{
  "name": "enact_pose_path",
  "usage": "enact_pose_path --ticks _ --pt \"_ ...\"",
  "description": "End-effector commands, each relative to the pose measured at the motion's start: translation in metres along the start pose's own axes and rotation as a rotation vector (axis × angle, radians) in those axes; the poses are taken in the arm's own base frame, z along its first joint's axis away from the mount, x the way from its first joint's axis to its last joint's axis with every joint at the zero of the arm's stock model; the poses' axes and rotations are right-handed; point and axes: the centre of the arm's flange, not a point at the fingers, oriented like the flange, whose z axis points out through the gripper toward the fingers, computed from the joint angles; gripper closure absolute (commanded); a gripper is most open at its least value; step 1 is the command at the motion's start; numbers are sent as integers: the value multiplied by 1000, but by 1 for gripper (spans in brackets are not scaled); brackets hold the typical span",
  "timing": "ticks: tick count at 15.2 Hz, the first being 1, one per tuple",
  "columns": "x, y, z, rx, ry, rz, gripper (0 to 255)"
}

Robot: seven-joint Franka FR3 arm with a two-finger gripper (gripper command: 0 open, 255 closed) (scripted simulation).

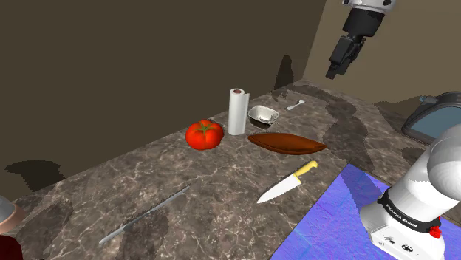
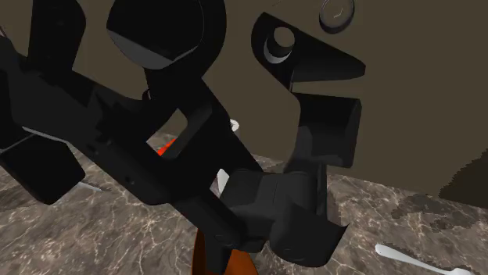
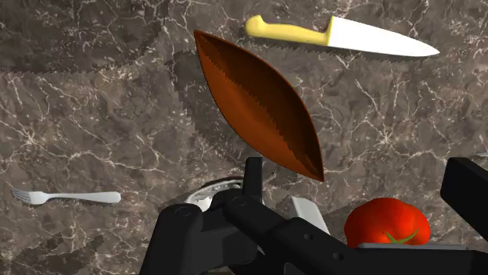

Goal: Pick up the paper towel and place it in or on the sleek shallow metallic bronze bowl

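Note:
The paper towel (image 1: 237, 111) is a white roll standing upright near the back of the marble counter (image 1: 148, 185), next to a red tomato (image 1: 204, 134). The bronze bowl (image 1: 287, 142) is shallow and leaf-shaped, lying just in front of the roll toward the shoulder view's right. My black gripper (image 1: 334, 72) hangs high above the counter, well up and right of the roll, open and holding nothing. In the wrist view the bronze bowl (image 3: 262, 101) lies beyond the gripper (image 3: 360, 187), and the tomato (image 3: 387, 223) sits between the fingers' lines, partly hidden.
A small silvery bowl (image 1: 263, 115) stands beside the roll, with a fork (image 1: 295, 105) behind it. A yellow-handled knife (image 1: 287, 182) lies near the blue mat (image 1: 332, 214). A long thin grey utensil (image 1: 144, 215) lies at the front left. The wall runs close behind the roll.

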Motion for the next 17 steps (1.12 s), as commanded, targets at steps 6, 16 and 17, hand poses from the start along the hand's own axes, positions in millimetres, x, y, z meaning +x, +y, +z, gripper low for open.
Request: enact_pose_path --ticks 6,16,17 --pt "60 -15 28 -18 -9 0 0" --pt "179 -45 86 -55 -26 1 0" --pt "191 -48 92 -59 -28 2 0"
